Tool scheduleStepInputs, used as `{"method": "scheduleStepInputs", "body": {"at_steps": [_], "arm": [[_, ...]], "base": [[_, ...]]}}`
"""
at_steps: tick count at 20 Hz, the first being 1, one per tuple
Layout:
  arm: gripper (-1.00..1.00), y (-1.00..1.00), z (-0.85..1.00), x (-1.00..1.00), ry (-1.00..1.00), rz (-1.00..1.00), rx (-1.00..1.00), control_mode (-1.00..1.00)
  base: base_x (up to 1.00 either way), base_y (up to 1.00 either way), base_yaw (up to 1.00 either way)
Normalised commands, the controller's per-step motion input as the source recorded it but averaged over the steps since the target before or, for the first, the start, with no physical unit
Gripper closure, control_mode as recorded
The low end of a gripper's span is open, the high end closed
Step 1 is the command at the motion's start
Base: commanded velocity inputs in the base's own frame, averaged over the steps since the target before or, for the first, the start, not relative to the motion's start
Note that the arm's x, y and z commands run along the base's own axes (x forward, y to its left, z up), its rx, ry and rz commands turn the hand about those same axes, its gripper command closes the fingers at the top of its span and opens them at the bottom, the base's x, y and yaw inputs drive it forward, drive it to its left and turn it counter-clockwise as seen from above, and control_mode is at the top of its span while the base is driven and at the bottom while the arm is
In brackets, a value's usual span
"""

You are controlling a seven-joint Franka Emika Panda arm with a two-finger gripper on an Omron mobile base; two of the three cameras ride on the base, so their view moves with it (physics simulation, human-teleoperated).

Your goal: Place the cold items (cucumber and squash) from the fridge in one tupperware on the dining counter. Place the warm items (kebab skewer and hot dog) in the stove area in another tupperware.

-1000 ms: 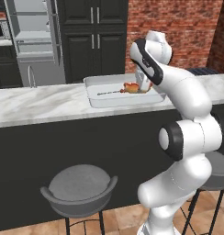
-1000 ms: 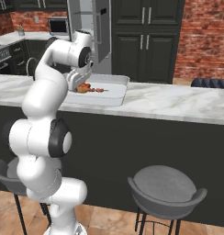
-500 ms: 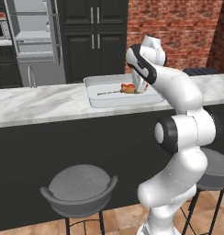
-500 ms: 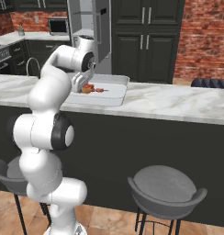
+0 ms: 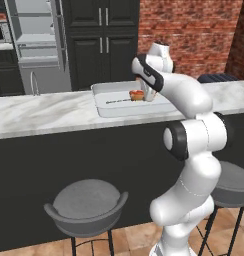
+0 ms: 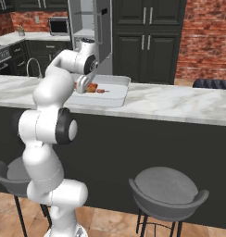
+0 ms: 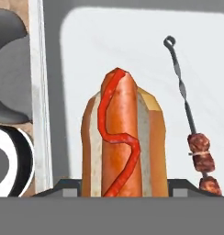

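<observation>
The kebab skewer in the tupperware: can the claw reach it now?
Probably not yet: the claw has the hot dog between its tips. The kebab skewer lies uncovered beside it in the tupperware.

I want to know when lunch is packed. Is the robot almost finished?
Partly. The kebab skewer already lies in the tupperware on the counter. The hot dog sits between the gripper tips over that same box, seemingly not yet let go. No cucumber or squash can be seen there.

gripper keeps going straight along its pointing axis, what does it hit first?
The gripper would probably meet the hot dog first; it sits dead ahead between the fingertips in the hand view. Whether they already grip it is unclear. Beyond it is the tupperware floor; the kebab skewer lies off to one side.
</observation>
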Motion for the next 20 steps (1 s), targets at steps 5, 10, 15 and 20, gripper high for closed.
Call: {"method": "scheduleStepInputs", "body": {"at_steps": [5,10,15,20], "arm": [[1.00,0.01,-0.15,0.37,-0.03,0.00,-0.04,-1.00],[1.00,0.04,-0.20,0.25,-0.01,0.00,-0.04,-1.00],[1.00,0.02,-0.15,0.14,0.00,0.00,0.00,-1.00],[1.00,0.00,-0.14,0.17,0.00,0.00,0.00,-1.00]], "base": [[0.00,0.00,0.00],[0.00,0.00,0.00],[0.00,0.00,0.00],[0.00,0.00,0.00]]}}
